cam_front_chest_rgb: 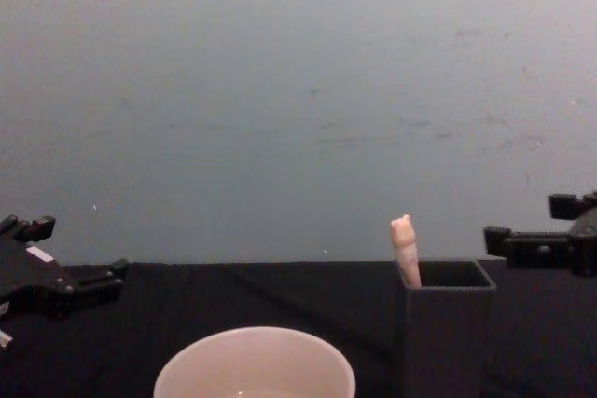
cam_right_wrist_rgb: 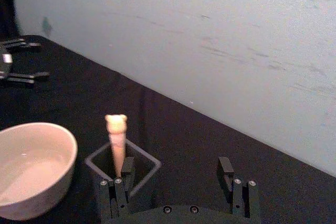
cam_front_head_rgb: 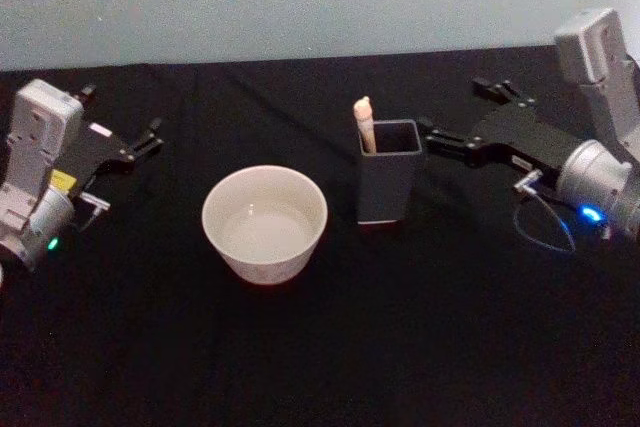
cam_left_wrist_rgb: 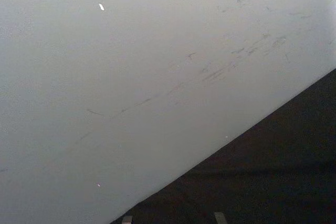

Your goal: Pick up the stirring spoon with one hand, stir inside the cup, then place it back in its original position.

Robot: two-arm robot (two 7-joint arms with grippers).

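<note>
Stirring spoon (cam_front_head_rgb: pixel 363 122) stands in the dark box holder (cam_front_head_rgb: pixel 388 187), leaning at its far-left corner. Risk: right pincer (cam_front_head_rgb: pixel 455 109), released and empty just right of the holder, could clip the wall and tip it, or slip off the slim handle. Only the cream handle with its knob top shows. Cup (cam_front_head_rgb: pixel 265 224) sits left of the holder, nearer. Left pincer (cam_front_head_rgb: pixel 118 115) is parked at the left of the table (cam_front_head_rgb: pixel 400 347), released too.

The stirring spoon (cam_front_head_rgb: pixel 364 124) hides its stem and bowl inside the dark box holder (cam_front_head_rgb: pixel 386 189).
</note>
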